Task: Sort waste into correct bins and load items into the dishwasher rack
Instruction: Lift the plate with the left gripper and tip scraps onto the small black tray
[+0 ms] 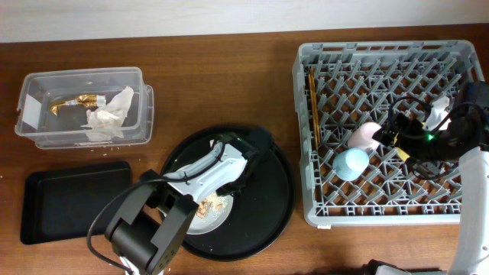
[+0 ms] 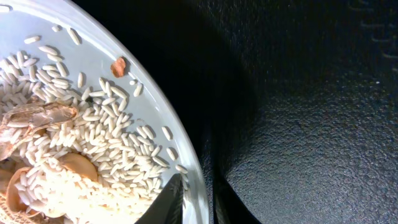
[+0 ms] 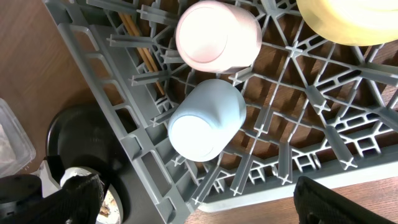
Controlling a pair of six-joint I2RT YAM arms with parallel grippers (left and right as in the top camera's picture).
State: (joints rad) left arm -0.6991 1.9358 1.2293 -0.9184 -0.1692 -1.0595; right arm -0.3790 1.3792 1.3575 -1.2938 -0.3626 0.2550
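The pale plate lies on the round black tray and holds rice and brown food scraps. My left gripper is closing on the plate's rim, one finger inside and one outside. In the grey rack lie the chopsticks, the pink cup, the blue cup and the yellow bowl. My right gripper hangs open over the rack's middle, holding nothing. The napkin and gold wrapper lie in the clear box.
A shallow black rectangular tray sits at the front left, below the clear box. The left arm reaches over the round tray in the middle. The right arm covers the rack's right side.
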